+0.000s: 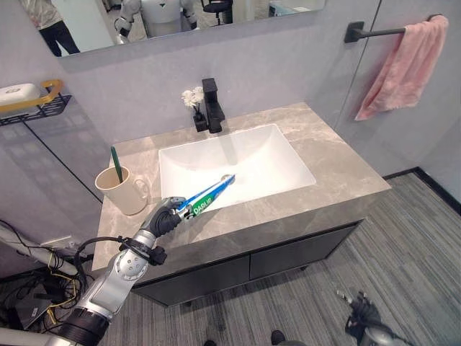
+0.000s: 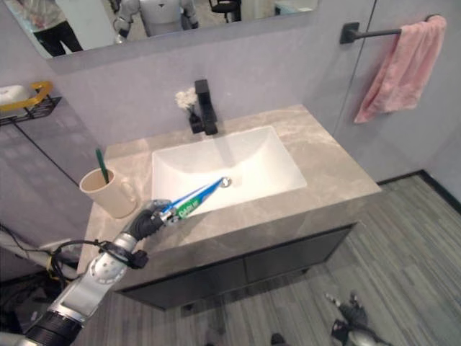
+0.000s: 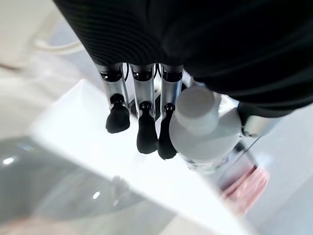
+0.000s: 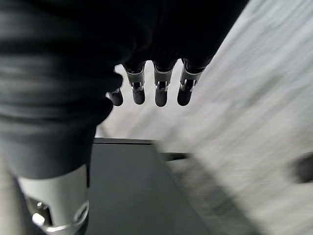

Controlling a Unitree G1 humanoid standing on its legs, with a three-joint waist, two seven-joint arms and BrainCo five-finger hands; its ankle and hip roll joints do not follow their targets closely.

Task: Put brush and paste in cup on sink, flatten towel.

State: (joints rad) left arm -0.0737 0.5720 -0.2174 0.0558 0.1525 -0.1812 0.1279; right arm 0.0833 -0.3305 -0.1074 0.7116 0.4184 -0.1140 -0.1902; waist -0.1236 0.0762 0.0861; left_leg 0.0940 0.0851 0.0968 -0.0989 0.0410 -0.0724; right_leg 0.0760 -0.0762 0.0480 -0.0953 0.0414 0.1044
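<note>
Down low by the floor, right hand (image 1: 362, 311) hanging with fingers (image 4: 160, 95) loosely straight, holding nothing. Nearer the counter's (image 1: 338, 166) front edge, left hand (image 1: 167, 214) curled round the cap end of the toothpaste tube (image 1: 207, 195), tube slanting out over the white basin (image 1: 266, 162). Just beside that hand, beige cup (image 1: 122, 191) standing on the counter with the green toothbrush (image 1: 115, 164) upright inside. Further back, black tap (image 1: 211, 105). Up on the wall rail, pink towel (image 1: 407, 65) hanging bunched.
</note>
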